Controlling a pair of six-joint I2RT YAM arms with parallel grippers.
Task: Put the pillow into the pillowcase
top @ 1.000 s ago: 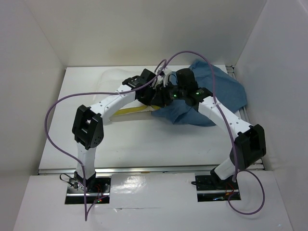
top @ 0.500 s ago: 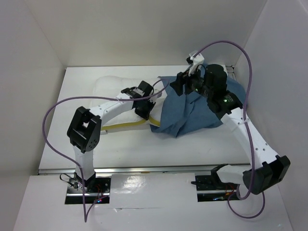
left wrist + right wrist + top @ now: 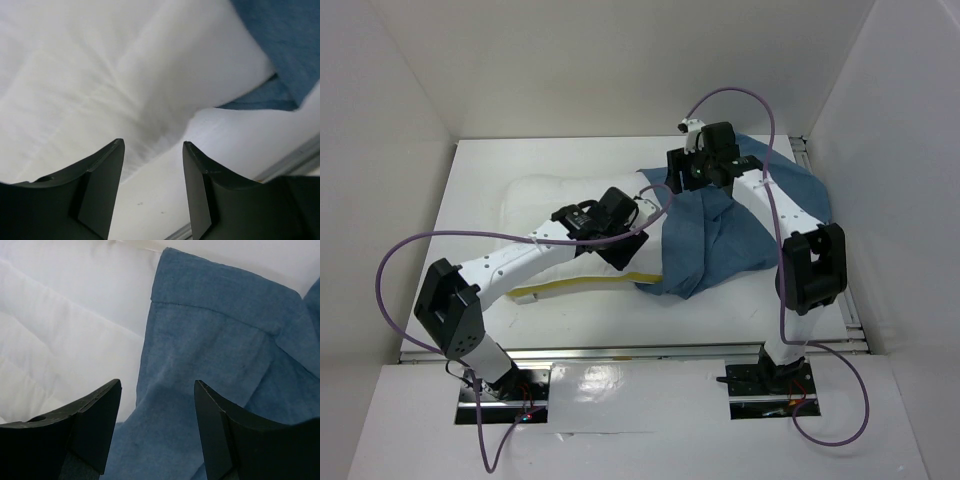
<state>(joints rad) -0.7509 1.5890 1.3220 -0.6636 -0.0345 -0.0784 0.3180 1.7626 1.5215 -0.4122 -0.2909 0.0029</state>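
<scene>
The soft white rectangular pillow point(image 3: 545, 195) lies on our table point(image 3: 480, 170), only its right end inside the wrinkly dusty-blue cloth pillowcase point(image 3: 745, 225). Our left claw point(image 3: 152, 145) and right claw point(image 3: 157, 385) gape empty. We judge most sleeving undone.

Pillow point(image 3: 535, 200) white, yellow strip point(image 3: 580, 287) along edge. Pillowcase point(image 3: 740, 230) plain dusty blue. Bench point(image 3: 600, 320) white. Arms point(image 3: 510, 262) white, black joints. Cable point(image 3: 728, 90) purple. Enclosure walls point(image 3: 620, 60) white.

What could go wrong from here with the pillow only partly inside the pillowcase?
1. The left claw and the right claw are open, gripping nothing, so the pillowcase hem may slip back off the pillow.
2. Much of the pillow lies outside the wrinkled pillowcase; a push could bunch cloth rather than feed it in.
</scene>
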